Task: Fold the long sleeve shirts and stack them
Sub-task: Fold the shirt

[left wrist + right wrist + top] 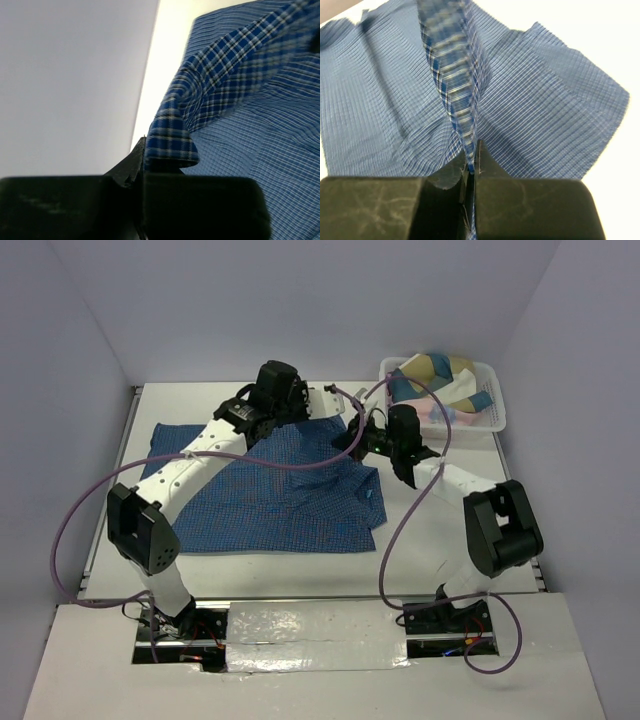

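Counting from the near edge: two white-and-black robot arms, left arm (190,460) and right arm (455,480), bolted side by side. Two grippers as well, one per arm.

Out onto the flat white table (440,550) now: one blue fine-checked cloth shirt (280,505), spread across the middle, mostly flat, rumpled toward its right side.

Next up, right gripper (358,437), raised above the shirt's far right part. Black fingers (487,170) pressed together, pinching a raised ridge of the checked cloth. Ridge rising straight from between the tips in the wrist view, rest of the shirt fanning out flat on both sides.

Further on, left gripper (305,400) at the shirt's far edge, near the back of the table. Fingers (131,167) closed tight too, clamped on a folded-over edge of the same shirt, fold sitting right at the tips.

Farthest out, back right corner: one white slatted plastic basket (497,412), holding a heap of tan, blue and white cloth (435,372), number of pieces hard to tell, apart from the shirt.
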Tool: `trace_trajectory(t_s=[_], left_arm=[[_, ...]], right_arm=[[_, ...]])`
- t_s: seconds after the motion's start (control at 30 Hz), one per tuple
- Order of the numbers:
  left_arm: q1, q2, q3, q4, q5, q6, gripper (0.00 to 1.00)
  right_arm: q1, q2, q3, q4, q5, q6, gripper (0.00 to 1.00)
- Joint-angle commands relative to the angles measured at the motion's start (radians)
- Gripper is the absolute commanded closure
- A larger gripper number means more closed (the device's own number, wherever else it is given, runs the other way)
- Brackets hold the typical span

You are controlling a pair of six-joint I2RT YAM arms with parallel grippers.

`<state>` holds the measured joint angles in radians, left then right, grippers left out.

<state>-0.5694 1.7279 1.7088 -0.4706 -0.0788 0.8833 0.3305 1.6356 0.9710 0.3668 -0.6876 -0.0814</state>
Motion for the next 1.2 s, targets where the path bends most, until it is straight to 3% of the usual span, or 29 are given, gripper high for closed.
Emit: trace_trajectory(t_s=[0.0, 0.13, 0.23, 0.27, 0.43, 0.57, 0.77, 0.9, 1.07, 1.17], left_arm=[[0.003, 0.012, 0.002, 0.130, -0.169, -0.018, 1.00], [-0.003, 0.018, -0.021, 0.165, -0.269, -0.018, 1.00], [-0.003, 0.024, -0.018, 0.170, -0.335, -0.035, 1.00], [0.000, 0.025, -0.015, 0.155, -0.348, -0.046, 1.00], [0.013, -0.001, -0.040, 0.087, -0.358, -0.112, 1.00], [0.014, -0.030, -0.139, 0.072, -0.365, -0.145, 1.00], [0.014, -0.051, -0.258, 0.092, -0.363, -0.181, 1.00], [0.014, -0.051, -0.252, 0.107, -0.375, -0.185, 1.00], [0.014, -0.068, -0.271, 0.124, -0.389, -0.176, 1.00], [0.014, -0.100, -0.310, 0.135, -0.362, -0.179, 1.00]], right_arm=[[0.065, -0.111, -0.025, 0.095, 0.273, 0.046, 1.00], [0.148, -0.092, 0.012, 0.038, 0.567, 0.078, 1.00], [0.179, -0.079, 0.023, 0.012, 0.658, 0.159, 0.97], [0.185, -0.077, 0.014, 0.006, 0.648, 0.189, 0.88], [0.185, -0.120, -0.119, 0.066, 0.474, 0.247, 0.73], [0.223, -0.151, -0.209, 0.086, 0.422, 0.249, 0.72], [0.234, -0.174, -0.295, 0.103, 0.431, 0.262, 0.77], [0.208, -0.123, -0.229, 0.003, 0.546, 0.298, 0.78], [0.085, -0.007, -0.094, -0.121, 0.451, 0.445, 0.67], [0.077, 0.044, -0.040, -0.209, 0.455, 0.433, 0.65]])
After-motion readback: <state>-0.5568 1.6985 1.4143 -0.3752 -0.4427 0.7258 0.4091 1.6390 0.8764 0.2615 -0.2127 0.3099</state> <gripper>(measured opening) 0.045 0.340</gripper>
